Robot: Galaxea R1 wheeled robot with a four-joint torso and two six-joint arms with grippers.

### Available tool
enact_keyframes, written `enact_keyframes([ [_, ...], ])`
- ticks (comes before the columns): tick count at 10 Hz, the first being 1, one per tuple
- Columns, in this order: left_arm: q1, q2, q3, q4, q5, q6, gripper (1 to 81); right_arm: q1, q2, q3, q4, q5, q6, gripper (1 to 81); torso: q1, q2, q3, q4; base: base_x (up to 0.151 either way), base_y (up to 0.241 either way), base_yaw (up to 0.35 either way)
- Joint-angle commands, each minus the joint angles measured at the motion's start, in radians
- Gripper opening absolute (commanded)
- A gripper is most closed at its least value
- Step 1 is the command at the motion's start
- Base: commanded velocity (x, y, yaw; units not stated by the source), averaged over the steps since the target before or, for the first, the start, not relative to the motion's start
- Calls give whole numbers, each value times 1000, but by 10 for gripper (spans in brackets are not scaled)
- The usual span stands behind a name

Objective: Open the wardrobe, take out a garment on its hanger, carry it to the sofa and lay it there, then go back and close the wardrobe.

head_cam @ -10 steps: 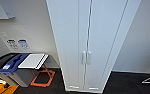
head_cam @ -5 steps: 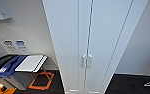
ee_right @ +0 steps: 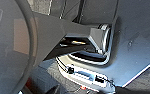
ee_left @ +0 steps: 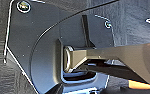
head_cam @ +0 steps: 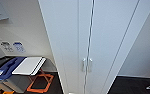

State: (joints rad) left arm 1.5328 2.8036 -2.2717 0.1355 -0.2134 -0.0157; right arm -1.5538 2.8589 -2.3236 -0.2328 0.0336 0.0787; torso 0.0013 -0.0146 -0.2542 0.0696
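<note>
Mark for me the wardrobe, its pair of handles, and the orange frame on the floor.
wardrobe (head_cam: 108, 37), head view, on the flat face of the right door.
handles (head_cam: 87, 65), head view, between the two small white vertical handles at the door seam.
orange frame (head_cam: 31, 88), head view, on its near orange edge on the dark floor.

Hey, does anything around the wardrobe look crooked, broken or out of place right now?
Nothing stands out. The wardrobe has both doors shut and flush, its handles level side by side. An orange frame lies flat on the dark floor to its left.
</note>
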Motion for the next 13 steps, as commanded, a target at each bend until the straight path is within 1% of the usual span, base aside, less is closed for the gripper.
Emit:
enact_keyframes([
  [1,-7,-13,14,13,52,7,811,11,-5,26,-8,-60,0,811,0,0,0,0,126,0,0],
  [5,-7,-15,14,12,52,7,811,14,-4,26,-7,-60,0,811,0,0,0,0,116,0,0],
  [9,-7,-13,12,12,52,7,811,16,-5,23,-8,-60,0,811,0,0,0,0,91,0,0],
  [12,-7,-16,15,12,54,2,811,22,-14,30,-2,-58,-2,811,2,0,0,0,0,0,0],
  [13,-9,-21,17,12,54,0,811,30,-34,55,0,-58,0,811,1,0,0,0,0,0,0],
])
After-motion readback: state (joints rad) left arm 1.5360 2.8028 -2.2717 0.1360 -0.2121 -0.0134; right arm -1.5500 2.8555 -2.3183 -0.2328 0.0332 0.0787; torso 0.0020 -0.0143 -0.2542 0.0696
